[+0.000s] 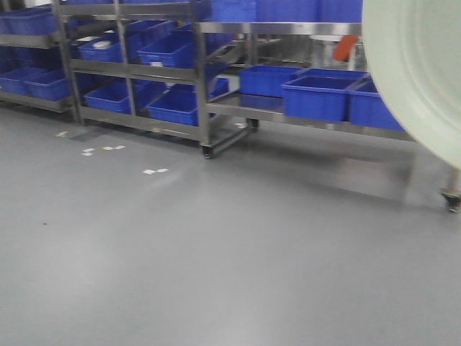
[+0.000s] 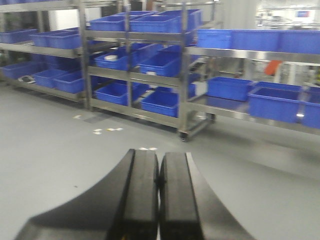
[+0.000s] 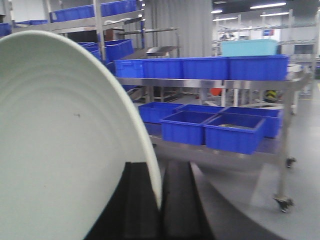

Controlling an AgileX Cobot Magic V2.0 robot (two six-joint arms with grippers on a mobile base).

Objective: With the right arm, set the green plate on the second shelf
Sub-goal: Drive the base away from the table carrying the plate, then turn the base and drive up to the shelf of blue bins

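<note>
The green plate (image 3: 55,135) fills the left of the right wrist view, pale sage with faint rings, held on edge. My right gripper (image 3: 160,172) is shut on the plate's rim, which sits between the two black fingers. The plate also shows at the right edge of the front view (image 1: 418,72), held up in the air. My left gripper (image 2: 159,165) is nearly shut and empty, its black fingers almost touching, above the grey floor.
Steel shelf racks on castors (image 1: 205,86) hold several blue bins (image 1: 317,97) ahead. A lower shelf surface (image 1: 245,104) lies bare beside the bins. A caster wheel (image 1: 451,200) stands at the right. White scraps (image 1: 155,171) lie on the grey floor.
</note>
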